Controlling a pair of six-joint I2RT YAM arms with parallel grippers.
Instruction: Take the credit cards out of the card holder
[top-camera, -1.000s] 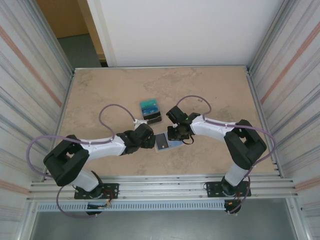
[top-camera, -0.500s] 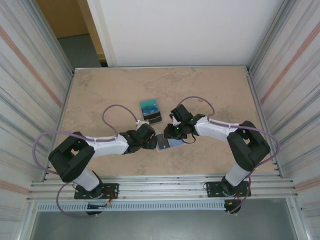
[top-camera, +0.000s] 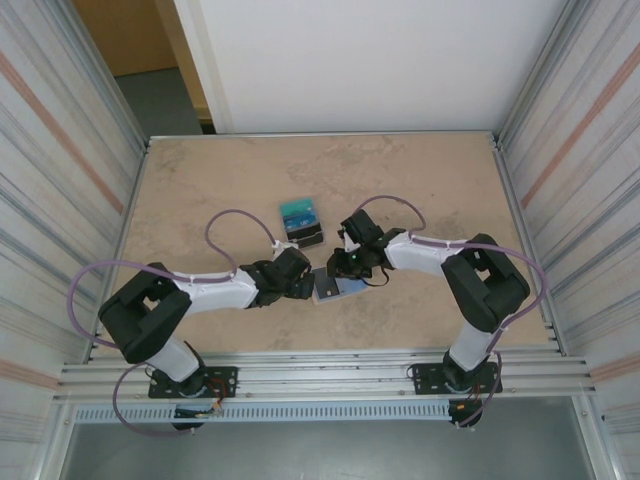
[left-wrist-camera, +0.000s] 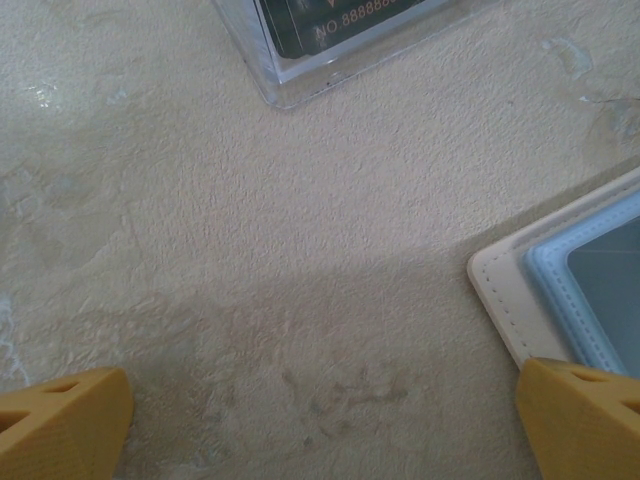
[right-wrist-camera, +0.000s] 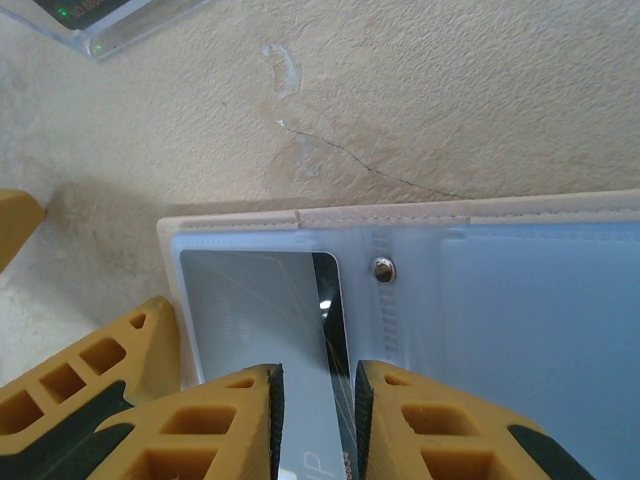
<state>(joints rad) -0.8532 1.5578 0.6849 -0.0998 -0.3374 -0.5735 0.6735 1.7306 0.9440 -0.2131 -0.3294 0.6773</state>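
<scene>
The card holder (top-camera: 341, 289) lies open on the table, pale blue inner face up, with a cream stitched edge (right-wrist-camera: 400, 215). A grey credit card (right-wrist-camera: 260, 310) sits in its left pocket over a dark card (right-wrist-camera: 334, 300). My right gripper (right-wrist-camera: 318, 400) is right above that grey card. Its jaws stand a narrow gap apart and the card lies flat beneath them, not pinched. My left gripper (left-wrist-camera: 320, 430) is wide open, low over the table. Its right fingertip (left-wrist-camera: 585, 420) rests on the holder's corner (left-wrist-camera: 500, 290).
A clear tray with teal, blue and dark cards (top-camera: 301, 222) sits just behind the holder. Its corner shows in the left wrist view (left-wrist-camera: 300, 75) and the right wrist view (right-wrist-camera: 110, 35). The two grippers (top-camera: 305, 285) (top-camera: 340, 270) are close together. Metal walls fence the table.
My right gripper has shifted slightly left over the holder. The left arm has stayed close to the holder's left edge. The holder itself has barely moved.
</scene>
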